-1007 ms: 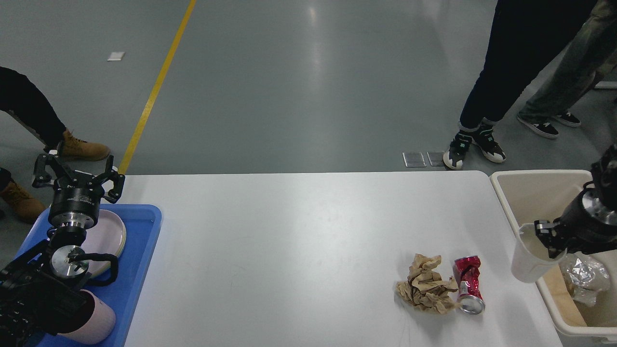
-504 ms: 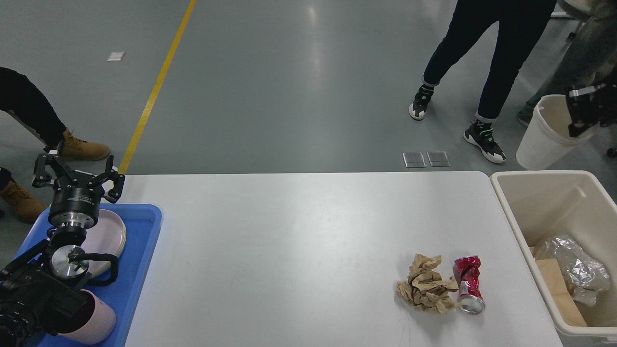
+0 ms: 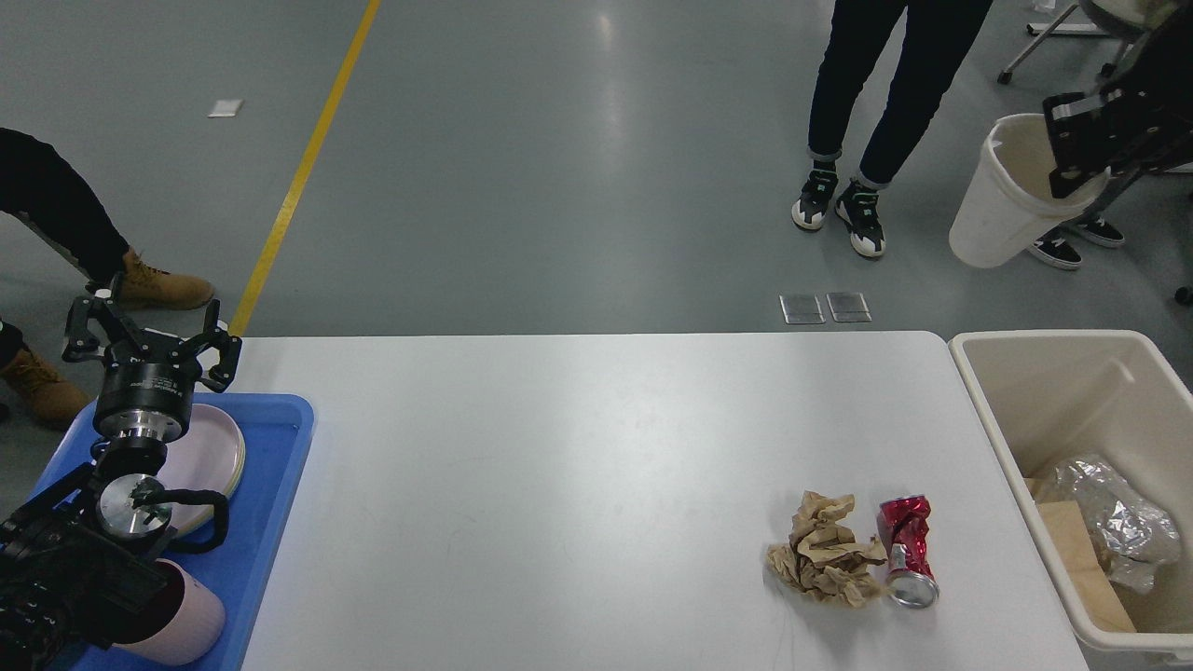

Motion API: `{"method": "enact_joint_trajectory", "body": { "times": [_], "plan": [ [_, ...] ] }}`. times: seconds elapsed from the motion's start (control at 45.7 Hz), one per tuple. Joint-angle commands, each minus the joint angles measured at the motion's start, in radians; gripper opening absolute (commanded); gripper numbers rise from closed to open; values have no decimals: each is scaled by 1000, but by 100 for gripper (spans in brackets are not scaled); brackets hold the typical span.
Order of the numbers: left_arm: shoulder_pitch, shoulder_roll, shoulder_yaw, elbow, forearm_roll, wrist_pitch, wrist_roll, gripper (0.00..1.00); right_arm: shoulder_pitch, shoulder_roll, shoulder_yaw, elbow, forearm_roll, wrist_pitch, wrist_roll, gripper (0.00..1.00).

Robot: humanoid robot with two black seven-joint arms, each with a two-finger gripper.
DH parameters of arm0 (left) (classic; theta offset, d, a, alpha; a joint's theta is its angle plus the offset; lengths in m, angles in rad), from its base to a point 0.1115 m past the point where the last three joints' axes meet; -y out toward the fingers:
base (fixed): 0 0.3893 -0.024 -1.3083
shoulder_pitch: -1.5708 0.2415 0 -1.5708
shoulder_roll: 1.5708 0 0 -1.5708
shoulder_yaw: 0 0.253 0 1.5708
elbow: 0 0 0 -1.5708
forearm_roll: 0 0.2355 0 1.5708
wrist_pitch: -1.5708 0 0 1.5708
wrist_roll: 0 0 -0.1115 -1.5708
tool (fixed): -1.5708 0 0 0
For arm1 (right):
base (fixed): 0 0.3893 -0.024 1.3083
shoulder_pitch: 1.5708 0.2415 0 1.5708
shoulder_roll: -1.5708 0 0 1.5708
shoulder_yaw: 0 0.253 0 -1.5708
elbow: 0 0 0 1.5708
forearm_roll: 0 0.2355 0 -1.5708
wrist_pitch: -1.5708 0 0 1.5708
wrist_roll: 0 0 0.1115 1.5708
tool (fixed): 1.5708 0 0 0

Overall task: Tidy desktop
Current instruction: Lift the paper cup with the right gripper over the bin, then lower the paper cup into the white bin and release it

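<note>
A white cup (image 3: 1002,200) is held by its rim in the right gripper (image 3: 1076,149), raised beyond the bin (image 3: 1011,410); the left gripper (image 3: 149,340) is spread wide above a plate (image 3: 219,447); the desktop (image 3: 559,466) is seen between both, below the right one

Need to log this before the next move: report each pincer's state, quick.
Left pincer: open, holding nothing, above the blue tray.
Right pincer: shut on the rim of the white cup, held up beyond the desktop.
</note>
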Motion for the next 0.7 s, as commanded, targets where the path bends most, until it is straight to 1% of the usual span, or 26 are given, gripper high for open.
{"method": "enact_joint_trajectory", "body": {
  "times": [0.0, 0.153, 0.285, 0.438, 0.525, 0.591, 0.679],
  "plan": [
    [0, 0, 0, -1, 0, 0, 0, 96, -51, -63, -101, -140, -36, 0, -4, 0],
    [0, 0, 0, 0, 0, 0, 0, 96, -244, -84, -195, -287, -110, 0, -4, 0],
    [0, 0, 0, -1, 0, 0, 0, 96, -523, -101, -204, -364, -118, 0, -4, 0],
    [0, 0, 0, -1, 0, 0, 0, 96, -874, -80, -192, -430, -115, -323, -3, 0],
    [0, 0, 0, 1, 0, 0, 0, 96, -1012, -35, -190, -432, -113, -495, -3, 0],
    [0, 0, 0, 0, 0, 0, 0, 96, -1101, -6, -176, -433, -112, -584, -3, 0],
    [0, 0, 0, 0, 0, 0, 0, 96, -1203, 27, -134, -436, -110, -653, -4, 0]
  ]
}}
